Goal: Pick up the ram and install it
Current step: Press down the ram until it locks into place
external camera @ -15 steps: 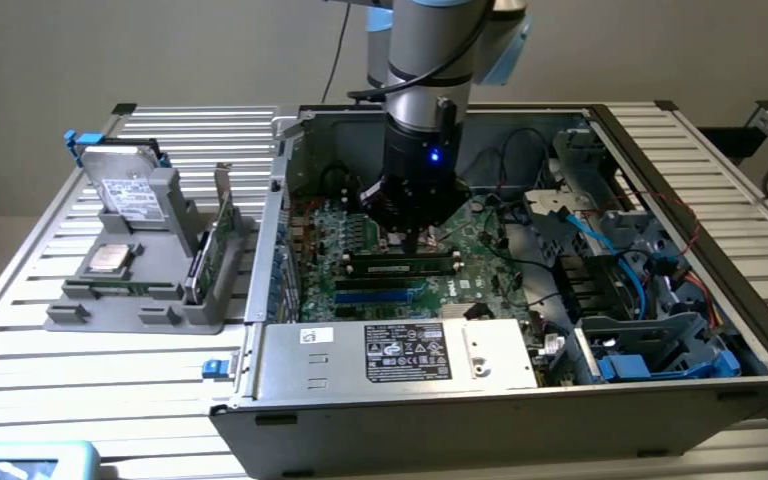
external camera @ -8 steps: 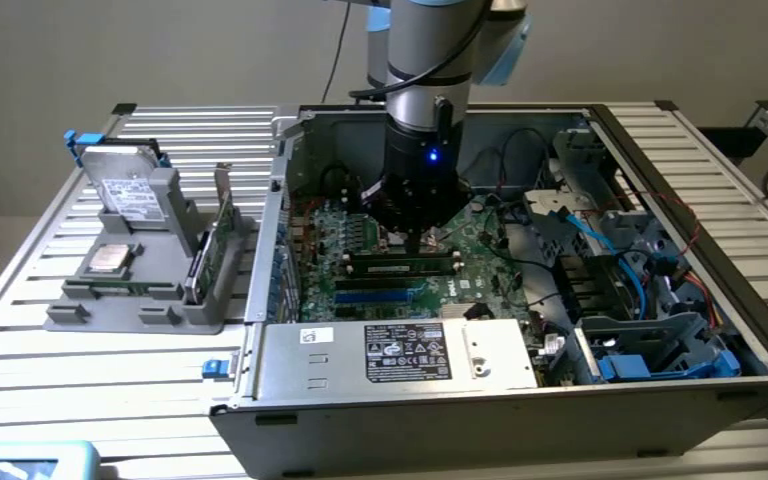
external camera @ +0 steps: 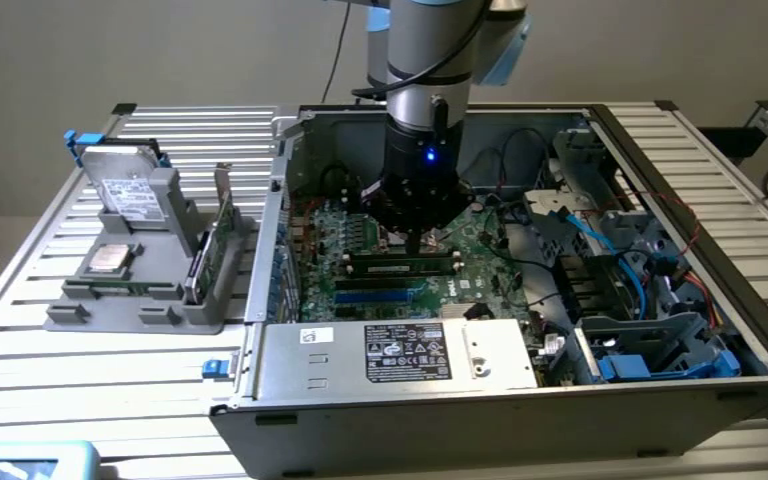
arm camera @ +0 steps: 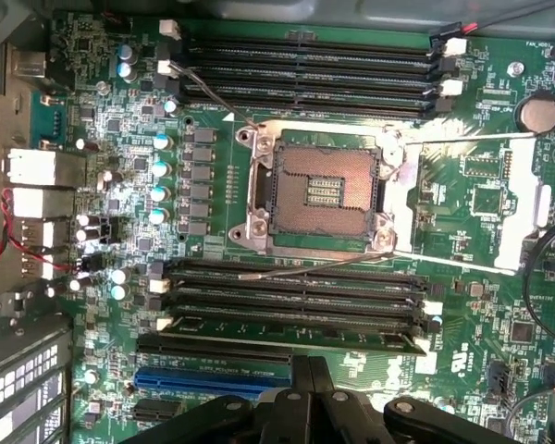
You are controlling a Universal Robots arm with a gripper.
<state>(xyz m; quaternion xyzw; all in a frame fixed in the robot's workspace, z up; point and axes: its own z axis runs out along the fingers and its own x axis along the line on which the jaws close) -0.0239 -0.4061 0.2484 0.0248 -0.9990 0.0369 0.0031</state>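
The ram (external camera: 404, 267) is a long thin green stick. It stands on edge in a black slot of the motherboard (external camera: 357, 235), inside the open computer case. In the wrist view the ram (arm camera: 259, 330) fills the slot closest to my fingers, below the bare CPU socket (arm camera: 319, 190). My gripper (external camera: 415, 243) hangs straight down over the middle of the ram, with its tips at or just above the stick's top edge. The dark fingers (arm camera: 296, 393) are pressed together, so the gripper (arm camera: 302, 370) is shut with nothing between them.
The case walls (external camera: 284, 180) ring the board, with a power supply (external camera: 404, 352) in front. Blue and black cables (external camera: 584, 235) lie at the exterior view's right. Outside the case, a grey rack (external camera: 131, 295) holds a hard drive (external camera: 131, 190) and an expansion card (external camera: 217, 240).
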